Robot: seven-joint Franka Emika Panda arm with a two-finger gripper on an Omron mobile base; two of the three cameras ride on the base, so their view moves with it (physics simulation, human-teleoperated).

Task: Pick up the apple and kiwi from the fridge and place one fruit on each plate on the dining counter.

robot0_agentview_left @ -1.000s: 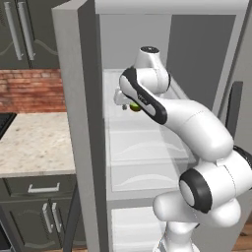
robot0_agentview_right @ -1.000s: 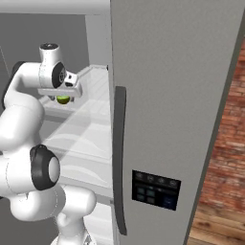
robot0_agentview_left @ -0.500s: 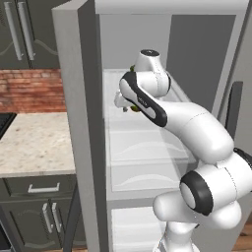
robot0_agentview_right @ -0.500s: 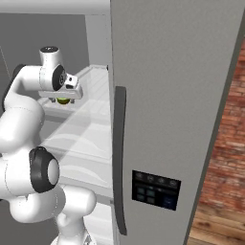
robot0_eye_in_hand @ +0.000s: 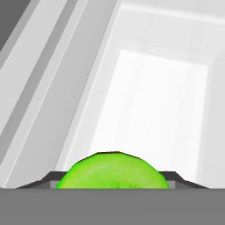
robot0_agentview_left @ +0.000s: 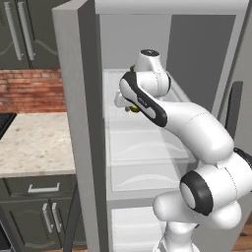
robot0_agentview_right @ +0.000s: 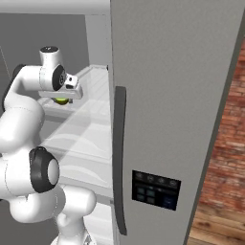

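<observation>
Kiwi point(robot0_agentview_left: 133, 109) peeks out as a lime-green sliver under the robot's wrist in the left base view, sitting on an upper white shelf point(robot0_agentview_left: 147, 142) inside the open fridge point(robot0_agentview_left: 74, 98). The arm reaches in from the lower right and hides most of the fruit. To the left, a beige speckled surface point(robot0_agentview_left: 34, 140) and dark cabinets stand beside the fridge, well clear of the reach.

From the right base view, the end effector point(robot0_agentview_right: 61, 99) hangs straight down over the kiwi point(robot0_agentview_right: 61, 101), which shows as a green patch just beneath the white hand. The closed grey fridge door point(robot0_agentview_right: 172, 95) with its dark handle and dispenser panel stands right beside the arm's path; I judge backing out should go straight, so the elbow misses it.

In the hand view, the kiwi point(robot0_eye_in_hand: 112, 171) bulges up between the two dark finger tips point(robot0_eye_in_hand: 44, 180), one on each side, close against it. The jaws stand narrow around the fruit; whether they already press on it I cannot tell. It looks small, light and smooth, likely to roll or squirt out, so a hold across its widest middle seems best. The white shelf runs bare beyond it.
</observation>
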